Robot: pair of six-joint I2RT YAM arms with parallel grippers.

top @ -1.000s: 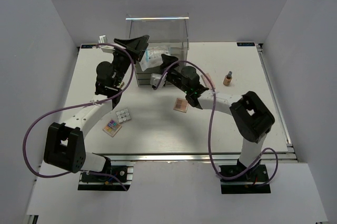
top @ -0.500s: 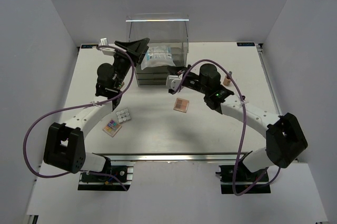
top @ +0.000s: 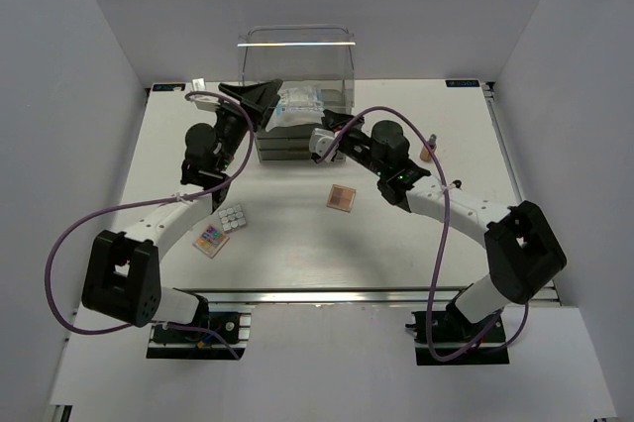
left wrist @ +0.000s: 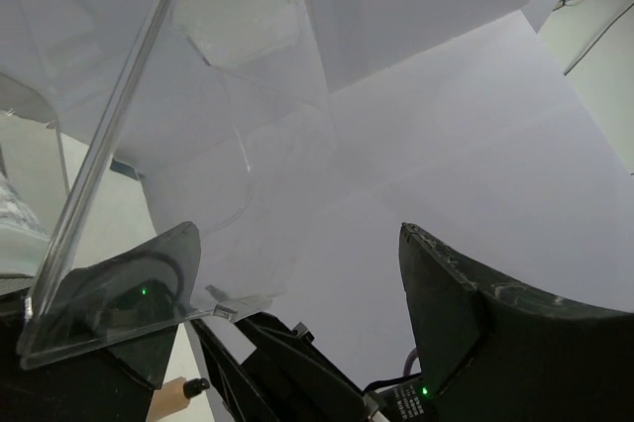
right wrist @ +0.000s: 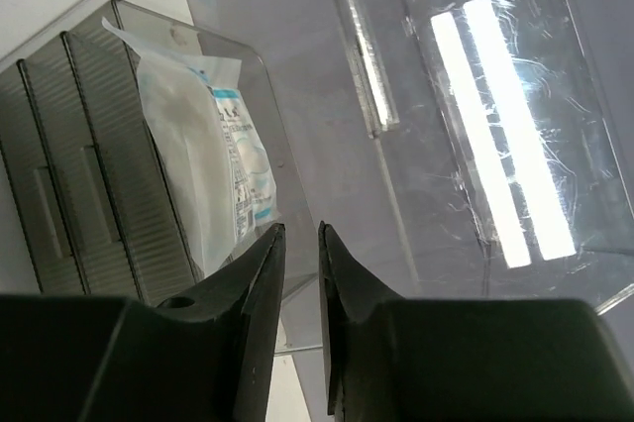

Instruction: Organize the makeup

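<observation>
A white-blue packet point(top: 297, 105) point(right wrist: 213, 174) lies on top of the grey drawers point(right wrist: 89, 204) inside the clear acrylic box point(top: 297, 55). My left gripper point(top: 260, 95) point(left wrist: 297, 234) is wide open at the box's left front corner, with the edge of a clear panel point(left wrist: 109, 155) running past its left finger. My right gripper point(top: 329, 127) point(right wrist: 300, 229) points into the box beside the packet. Its jaws stand a narrow gap apart with nothing between them. On the table lie a peach palette point(top: 341, 197), a white palette of round pans point(top: 232, 218) and a multicoloured palette point(top: 210, 239). A tan dark-capped bottle point(top: 428, 152) point(left wrist: 173, 394) stands to the right.
The box's clear lid point(right wrist: 495, 115) is tilted up above my right gripper. White walls close in the table point(top: 297, 254) on three sides. Purple cables point(top: 89, 224) loop off both arms.
My right arm has swung its elbow out to the right, and its gripper has gone from wide open to nearly closed at the box. The packet now sits further inside. The left arm has barely moved.
</observation>
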